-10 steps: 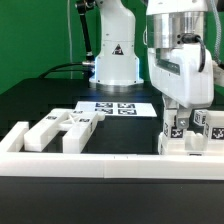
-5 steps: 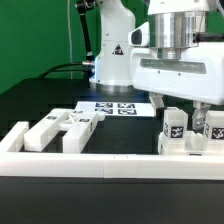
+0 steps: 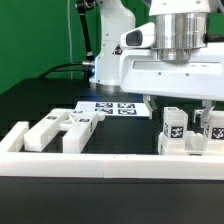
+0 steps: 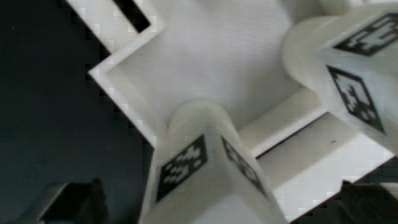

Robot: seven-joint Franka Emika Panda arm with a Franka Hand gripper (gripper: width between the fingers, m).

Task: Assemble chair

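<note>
Upright white chair parts with black-and-white tags [image 3: 175, 130] stand at the exterior view's right, against the front rail. My gripper [image 3: 178, 110] hangs just above them, turned wide, with one finger on each side. In the wrist view a tagged leg [image 4: 199, 160] rises between the two dark fingertips [image 4: 71, 200], and a second tagged part [image 4: 356, 70] stands beyond it on a flat white slab [image 4: 214, 60]. The gripper [image 4: 217, 205] is open, its jaws clear of the leg. Loose white chair parts [image 3: 60, 130] lie at the exterior view's left.
The long low white border rail [image 3: 100, 165] runs along the front, with a raised end [image 3: 14, 137] at the left. The marker board [image 3: 115, 107] lies flat on the black table behind the parts. The arm's white base [image 3: 115, 60] stands at the back.
The hand has turned about an eighth of a turn at the wrist and now lies broadside to the exterior camera. The fingers now straddle the upright parts. The parts have not moved.
</note>
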